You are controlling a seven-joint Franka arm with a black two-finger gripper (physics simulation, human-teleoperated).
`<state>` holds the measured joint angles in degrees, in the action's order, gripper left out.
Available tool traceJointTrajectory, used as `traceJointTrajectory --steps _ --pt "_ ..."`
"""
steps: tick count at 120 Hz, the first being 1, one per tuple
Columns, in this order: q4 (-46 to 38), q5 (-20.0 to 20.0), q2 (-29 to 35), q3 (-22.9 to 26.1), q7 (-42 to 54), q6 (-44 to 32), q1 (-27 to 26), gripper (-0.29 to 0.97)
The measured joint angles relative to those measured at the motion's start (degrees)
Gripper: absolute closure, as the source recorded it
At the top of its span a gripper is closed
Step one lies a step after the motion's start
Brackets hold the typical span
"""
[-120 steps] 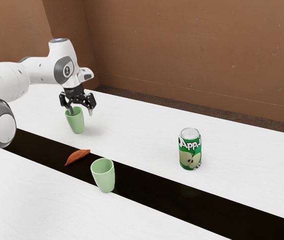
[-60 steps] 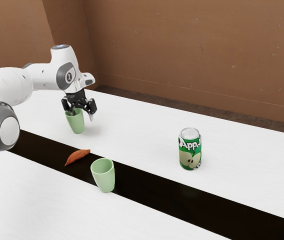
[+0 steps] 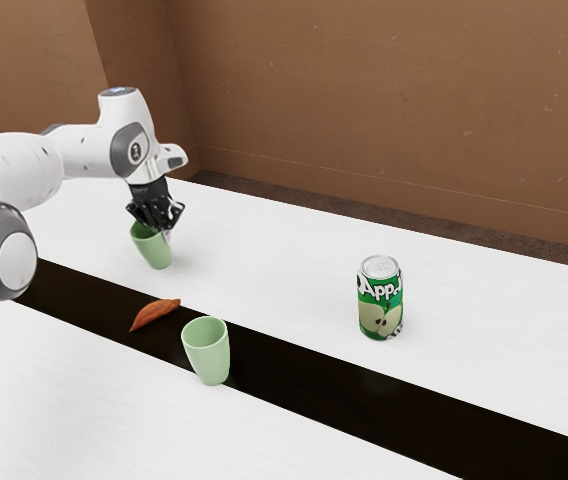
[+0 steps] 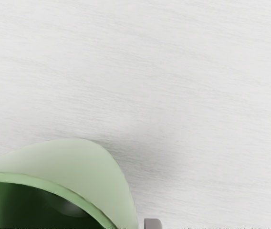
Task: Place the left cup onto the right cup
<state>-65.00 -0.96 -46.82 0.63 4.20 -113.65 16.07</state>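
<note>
1. My black two-finger gripper (image 3: 156,222) is narrow, pinching the rim of the far pale green plastic cup (image 3: 152,247) (image 4: 78,167).
2. That cup is tilted over the white tabletop (image 3: 264,250).
3. Upright on the black strip (image 3: 364,400), well apart: second pale green plastic cup (image 3: 206,350).
4. Near it lies an orange-brown leaf-shaped scrap (image 3: 154,314); a green apple drink can (image 3: 379,298) stands toward the exterior view's right.

Tilted far green cup (image 3: 152,248); upright near green cup (image 3: 206,351) on black strip (image 3: 384,400)

The fingers (image 3: 160,222) have closed on the far cup (image 3: 154,250).
</note>
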Motion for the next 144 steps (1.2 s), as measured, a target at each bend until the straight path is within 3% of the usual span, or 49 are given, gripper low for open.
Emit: traceJointTrajectory --steps 15,33,48,78,92,112,144 --pt "-2.52 0.05 3.59 -0.08 -0.12 0.38 -0.26 0.77" --pt "-14.58 0.67 16.78 -0.17 -1.60 0.80 -2.53 0.78" --pt "-26.14 1.82 29.00 0.04 -4.44 1.00 -6.83 0.78" --pt "-42.34 4.24 47.35 1.38 -13.59 2.03 -18.14 0.78" --pt "-46.71 5.72 52.20 2.27 -18.88 3.23 -22.56 0.78" --pt "-54.17 6.50 57.85 3.08 -26.30 4.08 -20.04 0.78" --pt "-57.26 4.60 58.95 6.78 -37.19 3.89 -20.04 0.78"
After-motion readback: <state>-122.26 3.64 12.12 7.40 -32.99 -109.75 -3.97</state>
